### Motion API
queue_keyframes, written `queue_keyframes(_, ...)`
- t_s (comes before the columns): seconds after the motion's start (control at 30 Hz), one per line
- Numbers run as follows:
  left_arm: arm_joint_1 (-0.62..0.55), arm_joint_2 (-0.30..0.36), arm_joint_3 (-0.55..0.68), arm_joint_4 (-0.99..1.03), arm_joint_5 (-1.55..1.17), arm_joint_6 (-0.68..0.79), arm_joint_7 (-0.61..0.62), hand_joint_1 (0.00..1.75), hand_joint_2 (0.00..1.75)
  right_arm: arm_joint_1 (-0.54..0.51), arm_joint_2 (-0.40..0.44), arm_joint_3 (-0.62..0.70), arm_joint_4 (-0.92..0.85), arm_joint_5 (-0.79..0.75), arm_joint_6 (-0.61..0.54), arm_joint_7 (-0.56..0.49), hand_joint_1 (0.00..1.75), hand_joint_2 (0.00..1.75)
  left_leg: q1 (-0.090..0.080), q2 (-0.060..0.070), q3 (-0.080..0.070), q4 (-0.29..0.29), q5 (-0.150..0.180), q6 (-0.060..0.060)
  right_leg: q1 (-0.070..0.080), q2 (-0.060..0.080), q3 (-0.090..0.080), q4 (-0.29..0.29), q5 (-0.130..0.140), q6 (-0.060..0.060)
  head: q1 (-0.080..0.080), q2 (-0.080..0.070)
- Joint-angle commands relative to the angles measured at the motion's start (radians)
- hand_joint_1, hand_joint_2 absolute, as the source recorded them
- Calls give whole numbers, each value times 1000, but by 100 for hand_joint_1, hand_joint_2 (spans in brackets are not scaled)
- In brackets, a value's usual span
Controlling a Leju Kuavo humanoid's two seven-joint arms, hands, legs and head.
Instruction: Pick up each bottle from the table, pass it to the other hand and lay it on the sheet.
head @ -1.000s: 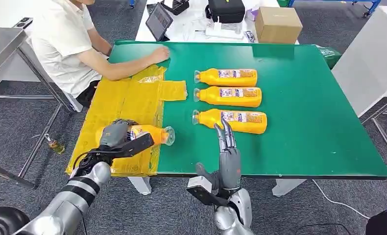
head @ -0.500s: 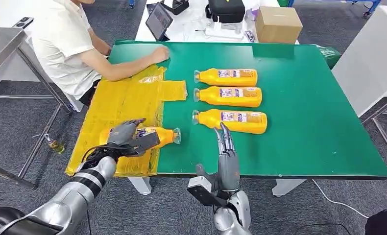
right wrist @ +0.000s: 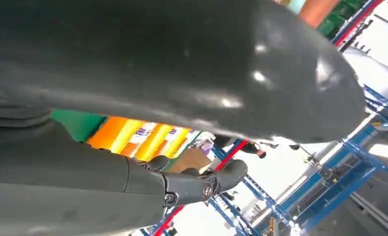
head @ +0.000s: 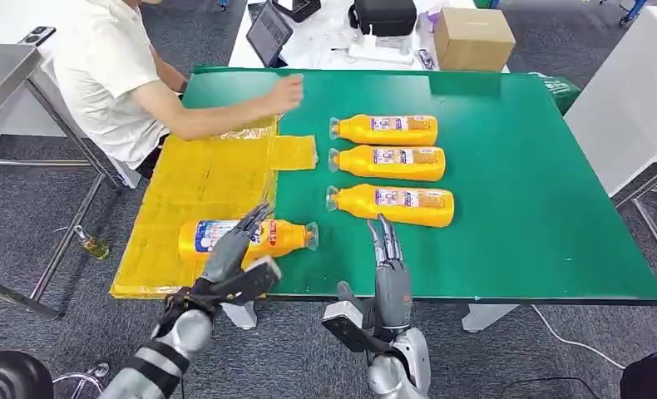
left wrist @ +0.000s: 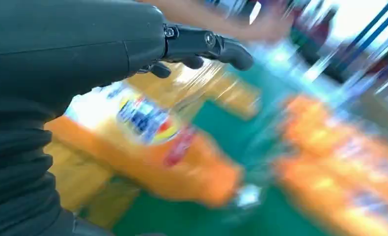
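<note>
The bottle [head: 246, 236] lies on the sheet [head: 196, 179], left robot hand [head: 234, 253] spread empty above it; right robot hand [head: 389, 270] likewise empty.

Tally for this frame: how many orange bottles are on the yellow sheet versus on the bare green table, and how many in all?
Orange bottles on the yellow sheet: 1, the bottle by the left hand, its cap end past the sheet's edge.
Orange bottles on the green table: 3, the far bottle, middle bottle and near bottle.
Total: 4
</note>
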Motion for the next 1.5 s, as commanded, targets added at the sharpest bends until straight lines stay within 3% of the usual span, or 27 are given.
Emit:
queue_keyframes(0.03,207,-24,-82,-433,44,364,-163,0,175,-3,-9,-135,3,127,1,-3,0,0,-1,0,4,0,-3,3,0,-2,4,-1,-3,-2,2,0)
queue_keyframes(0.1,214,-36,-64,-448,23,384,-176,0,175,-13,-7,-149,3,151,1,-3,0,0,0,2,0,0,-1,1,0,1,0,0,-1,-1,0,0)
queue_keyframes(0.17,232,-64,-49,-463,100,384,-209,0,175,-31,11,-236,28,279,1,-3,0,0,0,1,0,0,-2,2,0,-1,0,0,-2,-1,2,0)
queue_keyframes(0.27,246,-74,-85,-452,204,378,-203,0,175,-76,-53,-275,91,538,1,197,0,0,-1,0,0,-1,-1,2,0,-1,1,-2,-1,-1,0,0)
queue_keyframes(0.3,250,-77,-95,-442,209,384,-210,0,175,-86,-68,-277,103,521,1,189,0,0,-1,0,2,-1,-1,3,0,-2,3,-2,-1,-2,2,0)
queue_keyframes(0.33,258,-75,-116,-426,248,363,-198,0,175,-102,-102,-275,130,603,1,274,0,0,-1,-1,1,-1,-1,3,0,-2,2,-2,-1,-1,1,0)
queue_keyframes(0.4,273,-73,-138,-403,277,353,-200,0,175,-116,-157,-259,132,642,1,349,0,0,-1,-1,1,-2,-1,3,0,-2,3,-3,0,-1,1,0)
queue_keyframes(0.43,281,-69,-146,-398,289,352,-200,0,175,-122,-186,-242,132,678,1,415,0,175,-1,-1,3,-2,-1,4,0,-3,5,-4,-1,-2,1,0)
queue_keyframes(0.67,296,-56,-157,-423,312,365,-213,0,175,-168,-274,-172,194,707,1,560,0,175,-2,0,0,-1,-1,3,-1,-1,1,-1,0,-1,0,0)
queue_keyframes(0.83,291,-62,-154,-419,318,360,-202,0,175,-211,-279,-155,279,696,1,572,0,175,-1,2,2,-1,-1,3,0,1,3,-2,0,-2,1,0)
queue_keyframes(0.97,284,-64,-155,-418,312,353,-189,0,175,-334,-300,-98,560,658,15,637,0,175,-1,2,3,-1,-1,4,0,1,3,-3,0,-2,1,0)
queue_keyframes(1.07,281,-59,-171,-426,350,303,-159,0,175,-366,-316,-73,618,626,44,663,0,175,-1,2,1,-1,-1,3,0,1,2,-2,0,-1,2,0)
queue_keyframes(1.5,254,-51,-194,-425,404,249,-131,0,175,-462,-347,11,695,642,110,714,0,175,-1,0,2,0,0,3,0,-1,3,-1,1,-1,1,0)
